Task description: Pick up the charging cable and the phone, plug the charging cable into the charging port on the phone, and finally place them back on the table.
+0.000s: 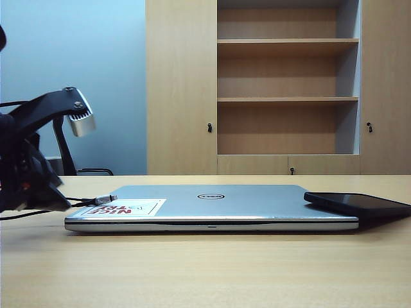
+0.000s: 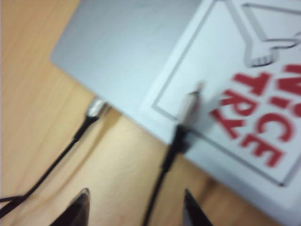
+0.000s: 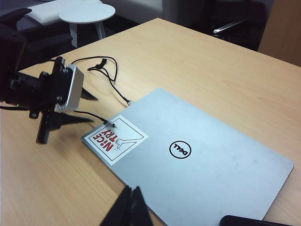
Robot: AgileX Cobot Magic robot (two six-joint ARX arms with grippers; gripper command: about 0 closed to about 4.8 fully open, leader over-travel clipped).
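On closed laptop [image 3: 197, 155] sticker [image 3: 115, 139]: charging cable [image 2: 164, 160] plug. Left gripper [image 2: 134, 209] near it over table [image 1: 205, 269], jaws wide, empty. Phone [image 1: 359, 204] on laptop's far corner. Right gripper [image 3: 131, 207] high in front of laptop, jaws closed, empty.

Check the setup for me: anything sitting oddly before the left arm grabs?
Yes. The phone lies on the laptop's corner, overhanging its edge. The charging cable's plug rests on the laptop's sticker. The left gripper is open near it; right gripper shut.
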